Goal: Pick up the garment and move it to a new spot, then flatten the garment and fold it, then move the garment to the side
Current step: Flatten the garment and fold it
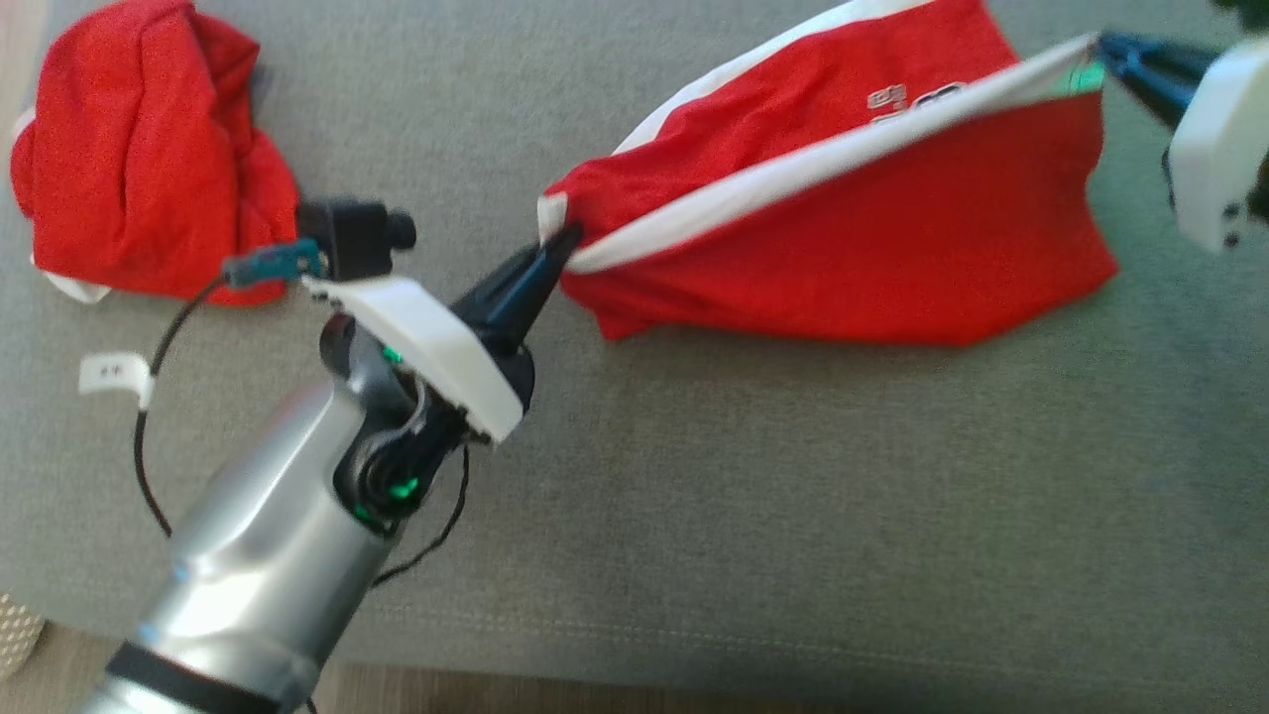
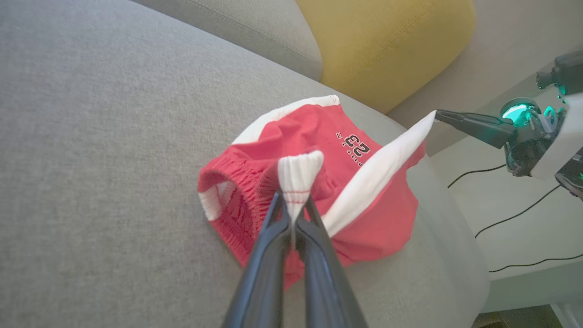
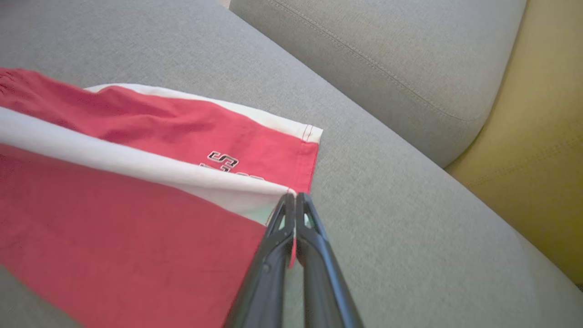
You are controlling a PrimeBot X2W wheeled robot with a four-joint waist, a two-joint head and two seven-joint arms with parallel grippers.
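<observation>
The left gripper (image 2: 294,214) pinches the white waistband end of red shorts (image 2: 378,218) lying near the end of the grey sofa seat (image 2: 114,136), while the right gripper (image 2: 444,116) clamps their white side stripe.

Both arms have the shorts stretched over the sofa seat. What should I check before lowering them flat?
1. Left gripper shut on the shorts at the waistband end: ok.
2. Right gripper shut on the hem at the white stripe: ok.
3. Stripe taut between the grippers: ok.
4. Shorts in one smooth layer: not ok; the waistband is bunched and the front panel sags.
5. Bare sofa seat below for landing: ok.
6. Crumpled red garment lying apart from the shorts: ok.
</observation>
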